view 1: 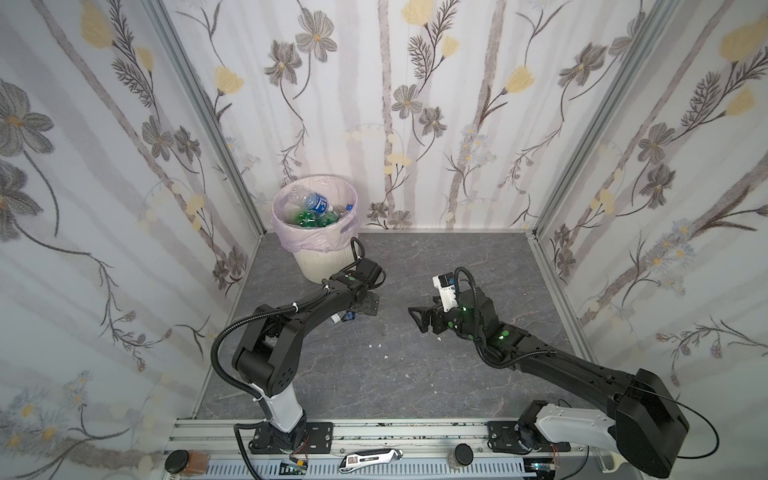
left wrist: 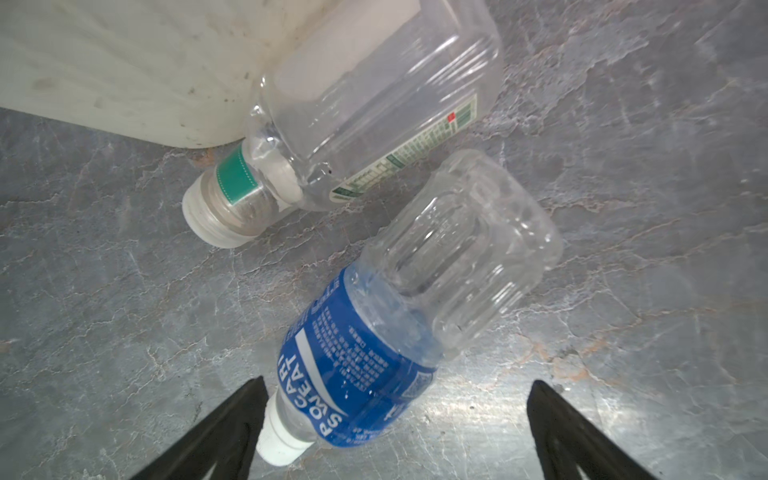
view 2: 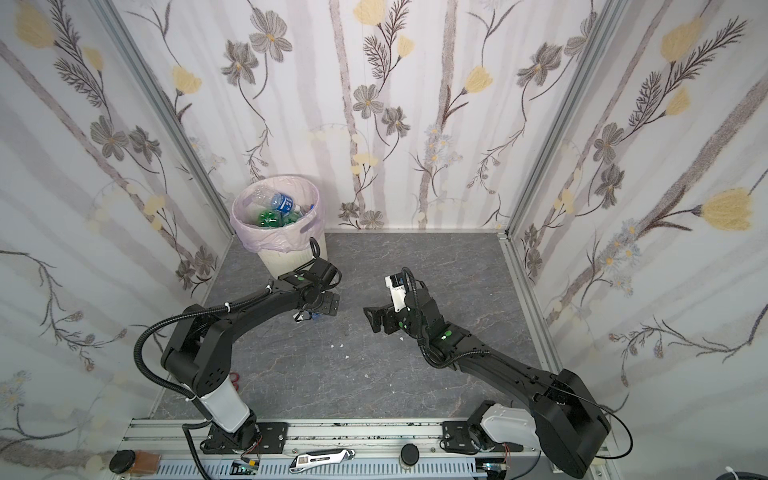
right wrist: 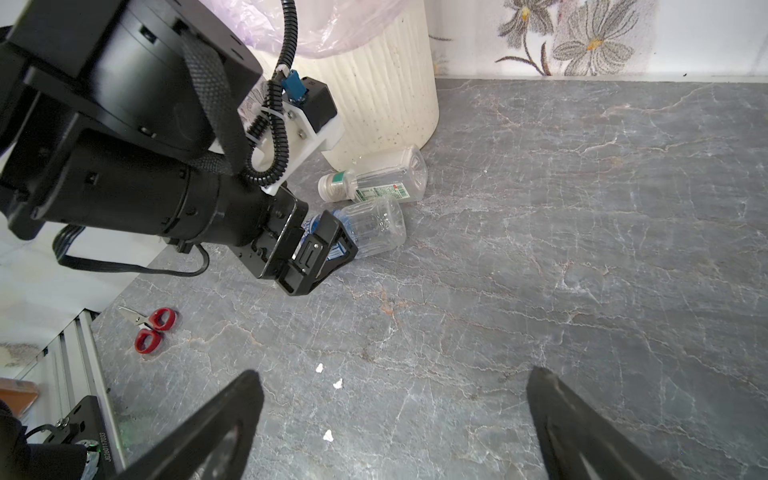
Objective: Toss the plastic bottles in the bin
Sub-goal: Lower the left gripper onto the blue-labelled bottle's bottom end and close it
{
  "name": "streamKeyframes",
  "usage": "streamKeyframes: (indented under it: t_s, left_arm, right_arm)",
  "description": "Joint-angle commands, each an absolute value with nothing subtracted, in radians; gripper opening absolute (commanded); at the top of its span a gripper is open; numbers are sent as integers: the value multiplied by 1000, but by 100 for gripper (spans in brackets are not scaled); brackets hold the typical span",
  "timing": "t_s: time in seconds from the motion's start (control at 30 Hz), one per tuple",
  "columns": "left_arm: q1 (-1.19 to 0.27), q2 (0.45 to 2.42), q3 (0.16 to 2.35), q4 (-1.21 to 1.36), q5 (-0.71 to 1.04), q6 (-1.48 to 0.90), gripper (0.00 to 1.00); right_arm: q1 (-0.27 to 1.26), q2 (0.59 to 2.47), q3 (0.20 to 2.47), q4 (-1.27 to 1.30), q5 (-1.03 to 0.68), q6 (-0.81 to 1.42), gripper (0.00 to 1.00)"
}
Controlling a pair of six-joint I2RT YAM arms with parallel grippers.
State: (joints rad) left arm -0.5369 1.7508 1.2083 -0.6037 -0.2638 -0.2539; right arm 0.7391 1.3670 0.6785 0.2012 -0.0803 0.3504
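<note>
Blue-label bottle (left wrist: 374, 332) lying flat, cap end inside wide-spread left hand (left wrist: 397, 382)

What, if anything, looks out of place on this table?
Red-handled scissors lie on the table near its left edge, unrelated to the task. Small white scraps dot the middle. A blue-label bottle and a green-label bottle lie on their sides beside the bin, not yet in it.

The clear bottle (left wrist: 419, 307) beside the bin (left wrist: 124, 62) has "CARI SWEAT" in white letters on its blue label (left wrist: 357, 365).
</note>
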Motion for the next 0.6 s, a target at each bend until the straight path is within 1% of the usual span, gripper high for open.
streamKeyframes:
  t_s: [0.0,0.2,0.57]
  left_arm:
    - [-537,1783,1222,-621,-298,-261,100]
    - [-538,1823,1235,-618,-224,-286,100]
    - [-558,1858,1269,-618,-152,-310,100]
  right_arm:
    - [738,1358,667,255,-87,362,100]
    - [736,1347,651,258,-84,364,100]
    - [732,1352,651,268,-92,374,100]
